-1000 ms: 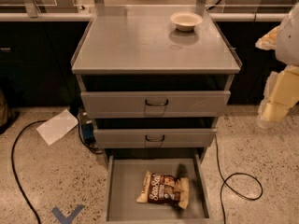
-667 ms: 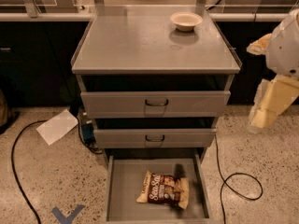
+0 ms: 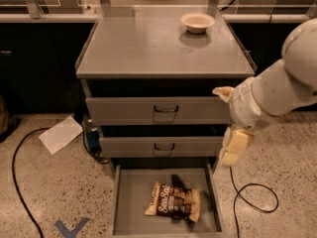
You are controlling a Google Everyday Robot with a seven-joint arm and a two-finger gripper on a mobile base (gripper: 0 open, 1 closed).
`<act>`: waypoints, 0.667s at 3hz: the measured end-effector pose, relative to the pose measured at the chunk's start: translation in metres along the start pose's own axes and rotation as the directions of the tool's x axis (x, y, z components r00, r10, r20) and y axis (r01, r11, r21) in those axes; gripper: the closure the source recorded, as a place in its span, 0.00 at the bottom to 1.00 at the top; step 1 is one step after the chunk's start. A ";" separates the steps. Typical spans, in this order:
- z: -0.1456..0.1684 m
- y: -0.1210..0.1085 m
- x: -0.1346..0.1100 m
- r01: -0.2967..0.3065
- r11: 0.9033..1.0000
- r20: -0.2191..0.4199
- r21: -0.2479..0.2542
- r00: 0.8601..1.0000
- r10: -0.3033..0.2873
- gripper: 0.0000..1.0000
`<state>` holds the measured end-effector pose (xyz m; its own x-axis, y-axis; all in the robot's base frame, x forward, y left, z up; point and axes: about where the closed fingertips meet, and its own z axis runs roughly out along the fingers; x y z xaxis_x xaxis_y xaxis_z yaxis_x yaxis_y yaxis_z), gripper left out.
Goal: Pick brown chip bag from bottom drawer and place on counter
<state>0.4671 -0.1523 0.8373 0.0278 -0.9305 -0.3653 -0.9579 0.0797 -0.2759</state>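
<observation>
Camera view: my gripper (image 3: pixel 235 148) hangs at the right, above the open bottom drawer (image 3: pixel 132 192); it is open. The brown chip bag (image 3: pixel 173 202) lies flat mid-floor, so I'd move left and descend centred over it, clear of the walls.

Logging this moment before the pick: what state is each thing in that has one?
Lowest grey metal drawer: pulled open.
Crinkly dark-brown chip bag: lying flat in that drawer, ungrasped.
Top grey drawer and middle grey drawer: seemingly ajar.
Pale round bowl: upright on flat grey counter, looks empty.
Cream two-finger gripper: hanging beside middle drawer's right end, clear of bag.
</observation>
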 end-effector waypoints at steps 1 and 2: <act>0.079 -0.007 0.011 0.019 1.000 0.051 0.004 0.999 -0.019 0.00; 0.154 -0.021 0.036 -0.043 0.999 0.054 0.032 0.998 0.041 0.00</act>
<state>0.5326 -0.1325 0.6934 0.0034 -0.9058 -0.4237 -0.9484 0.1313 -0.2884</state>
